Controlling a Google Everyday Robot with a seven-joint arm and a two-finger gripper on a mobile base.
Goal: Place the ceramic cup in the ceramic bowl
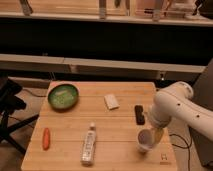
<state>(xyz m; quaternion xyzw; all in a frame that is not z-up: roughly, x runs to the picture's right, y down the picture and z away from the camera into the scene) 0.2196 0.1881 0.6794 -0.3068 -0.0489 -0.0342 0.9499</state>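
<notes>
Here, ceramic cup (145,140) just beside gripper (158,134), jaws wide

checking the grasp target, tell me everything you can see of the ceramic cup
The ceramic cup is small, white, round and handleless, with a pale greyish inside and a smooth, glazed look. It stands upright, mouth up, on the wooden table near the front right corner, just in front of a black bar-shaped object. The tool sits open at the cup's right rim. Whether it touches the cup cannot be told.
</notes>
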